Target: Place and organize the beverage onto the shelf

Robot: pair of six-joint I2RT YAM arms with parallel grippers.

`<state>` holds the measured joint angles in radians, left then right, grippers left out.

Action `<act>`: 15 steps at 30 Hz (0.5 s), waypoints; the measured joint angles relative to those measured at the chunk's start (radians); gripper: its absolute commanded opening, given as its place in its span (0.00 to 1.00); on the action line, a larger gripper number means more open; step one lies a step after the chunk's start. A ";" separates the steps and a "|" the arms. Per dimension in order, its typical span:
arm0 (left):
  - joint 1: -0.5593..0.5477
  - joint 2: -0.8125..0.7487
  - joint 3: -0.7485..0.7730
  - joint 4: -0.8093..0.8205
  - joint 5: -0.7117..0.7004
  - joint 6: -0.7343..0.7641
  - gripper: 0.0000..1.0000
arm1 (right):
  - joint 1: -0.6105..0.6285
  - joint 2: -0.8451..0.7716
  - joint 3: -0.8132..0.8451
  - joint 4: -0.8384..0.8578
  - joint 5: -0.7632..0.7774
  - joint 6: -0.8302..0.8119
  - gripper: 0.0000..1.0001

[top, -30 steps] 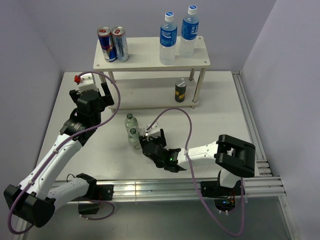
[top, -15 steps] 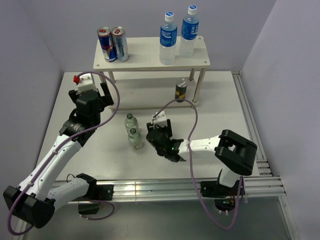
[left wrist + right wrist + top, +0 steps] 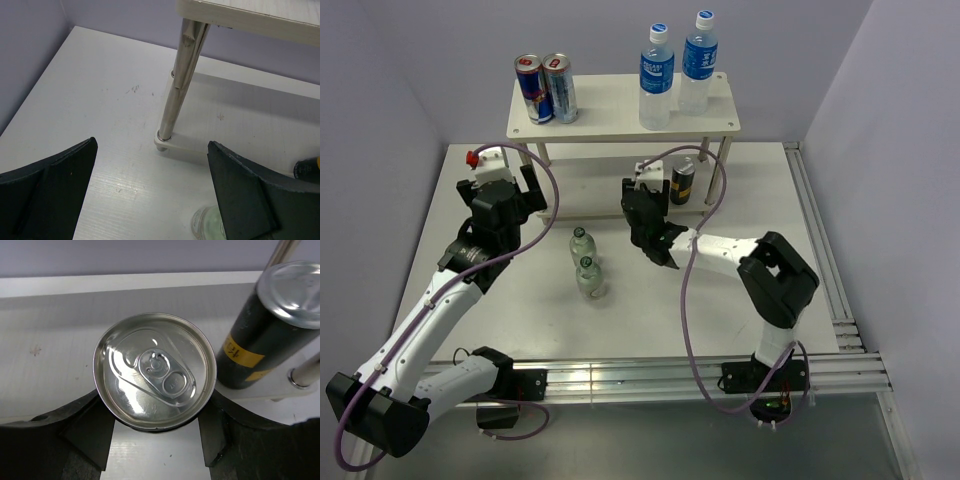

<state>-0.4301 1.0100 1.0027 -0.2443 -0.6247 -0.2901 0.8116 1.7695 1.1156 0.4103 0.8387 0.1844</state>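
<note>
Silver lid up, a dark can (image 3: 155, 377) is filling the middle of the right wrist view. We are seeing the right hand (image 3: 642, 208) pinching it by the sides, one black finger (image 3: 55, 440) on each flank. The hand is reaching in at the front edge of the shelf (image 3: 620, 118), level with the lower board (image 3: 50, 325). Whether the gripped can is resting on that board or hanging just above it, we cannot tell.

A second dark can (image 3: 260, 335) is standing upright on the lower board, just to the right of the gripped one and near a round leg (image 3: 305, 372). The two cans are close, but we cannot tell whether they are touching.

On the top board we are noting two blue-labelled bottles (image 3: 657, 80) standing side by side at the right end. Two tall blue-and-silver cans (image 3: 532, 90) are standing at the left end.

Two small green-capped bottles (image 3: 587, 275) are standing upright on the bench (image 3: 740, 320) in front of the shelf, one behind the other, well apart from the right hand.

The left hand (image 3: 152, 150) is hovering with fingers spread wide, gripping nothing. It is facing the shelf's front left leg (image 3: 177, 90).
</note>
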 measured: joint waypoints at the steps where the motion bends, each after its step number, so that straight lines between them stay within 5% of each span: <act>1: 0.000 0.000 0.000 0.000 0.000 0.000 0.99 | -0.006 0.020 0.014 -0.002 -0.006 -0.002 0.00; 15: 0.001 0.002 0.000 0.000 0.000 0.000 0.99 | -0.089 0.146 0.147 -0.022 -0.029 -0.018 0.00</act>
<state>-0.4294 1.0122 1.0027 -0.2440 -0.6243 -0.2901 0.7223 1.9160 1.2629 0.3885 0.8101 0.1661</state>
